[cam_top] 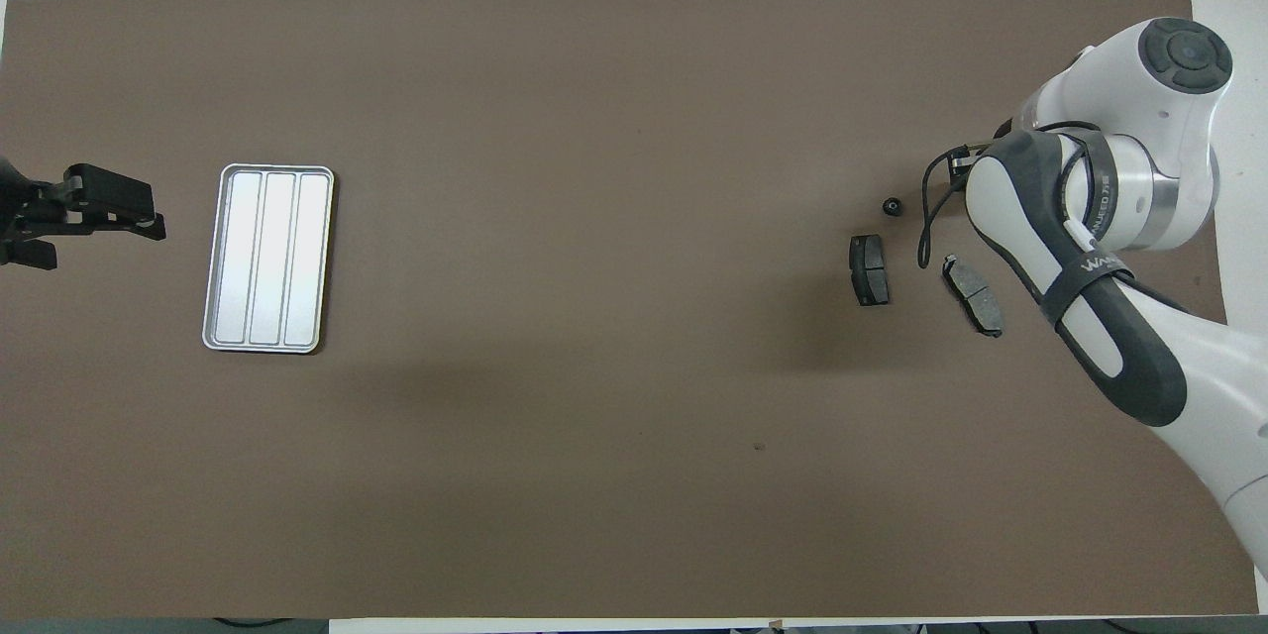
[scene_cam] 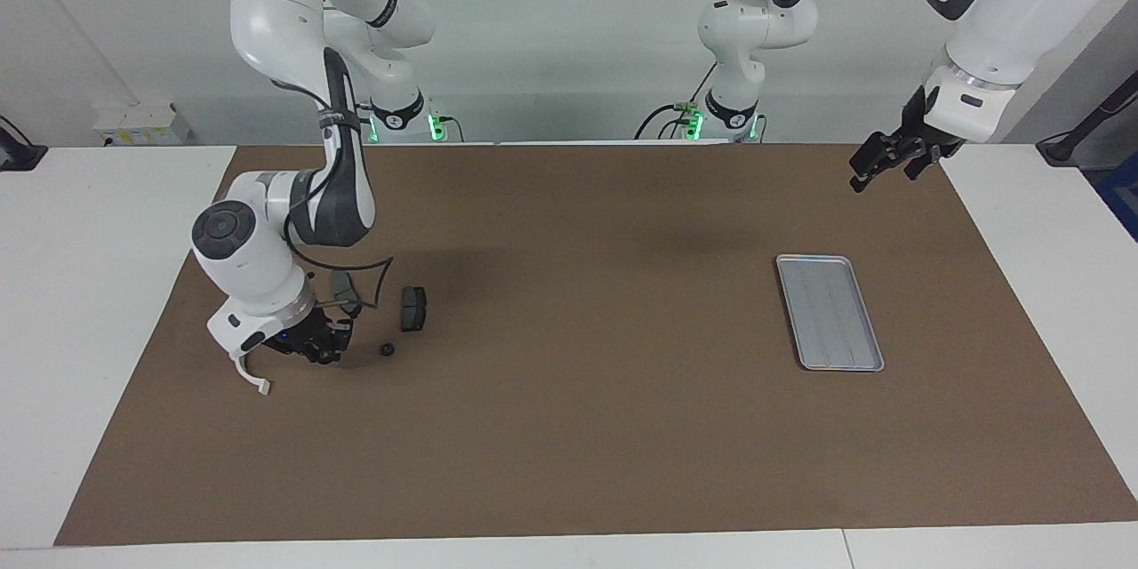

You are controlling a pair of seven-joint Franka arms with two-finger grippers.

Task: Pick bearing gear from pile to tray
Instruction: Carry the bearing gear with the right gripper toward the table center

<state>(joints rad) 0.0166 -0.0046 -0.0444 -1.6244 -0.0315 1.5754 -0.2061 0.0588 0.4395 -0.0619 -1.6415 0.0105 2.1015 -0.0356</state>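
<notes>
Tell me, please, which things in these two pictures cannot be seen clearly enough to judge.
- Right gripper: low at the pile; overhead view hides it under its own arm, and whether it holds anything cannot be told.
- White bracket: partly covered by the wrist in the facing view, fully hidden overhead.
- Small black round piece: too small to identify.
- Left gripper: waits up beside the tray; its arm is cut off by the overhead view's edge.

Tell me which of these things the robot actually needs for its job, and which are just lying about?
Part of the job:
- small black round piece, loose in the pile
- tray, nothing in it
- right tool, down at the pile
- white curved bracket, partly covered by the right wrist; whether it is held cannot be told

Just lying about:
- two brake pads
- brown mat
- left tool, waiting up in the air
</notes>
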